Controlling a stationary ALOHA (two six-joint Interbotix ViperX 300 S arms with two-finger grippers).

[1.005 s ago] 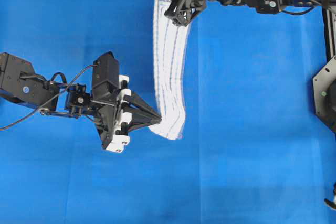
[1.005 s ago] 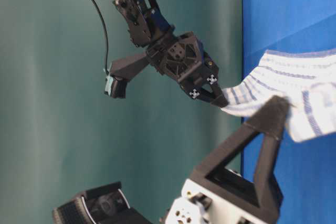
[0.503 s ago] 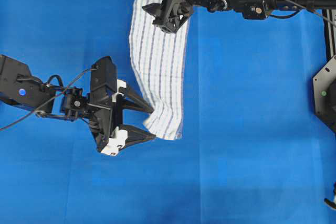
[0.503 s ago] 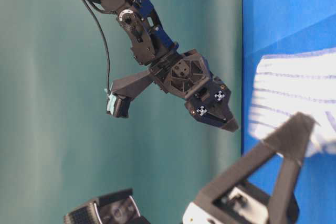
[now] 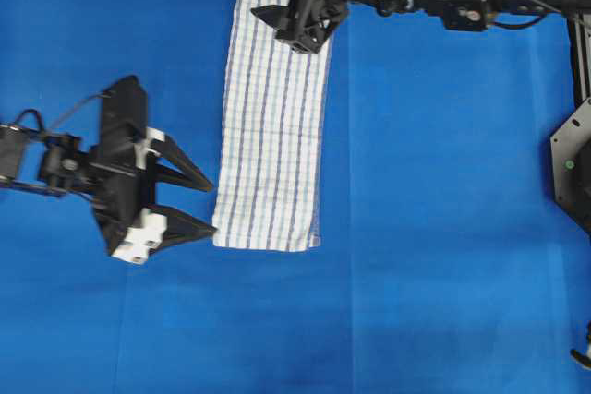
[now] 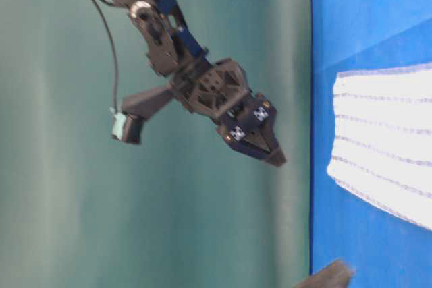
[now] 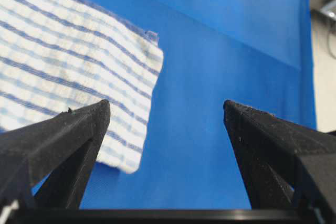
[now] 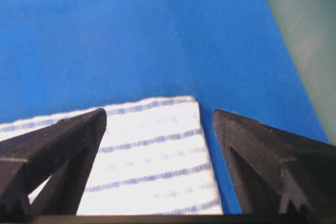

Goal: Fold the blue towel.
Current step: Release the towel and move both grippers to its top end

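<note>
Between both grippers' wide-spread, empty fingers (image 7: 68, 129), the blue towel (image 5: 272, 126) lies flat on the tabletop (image 5: 443, 228), apparently released for folding.

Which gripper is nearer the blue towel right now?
Right. The right gripper hangs open over the far end of the blue towel, overlapping it from overhead. The left gripper, also open, sits just off the towel's near left edge, clear of the cloth.

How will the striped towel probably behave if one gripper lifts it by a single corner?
The blue towel is thin woven cloth lying flat on the blue sheet, so it would likely droop and hang rather than stay stiff. It looks light. Its slightly uneven near edge suggests that pushing it would bunch it rather than slide it whole.
</note>
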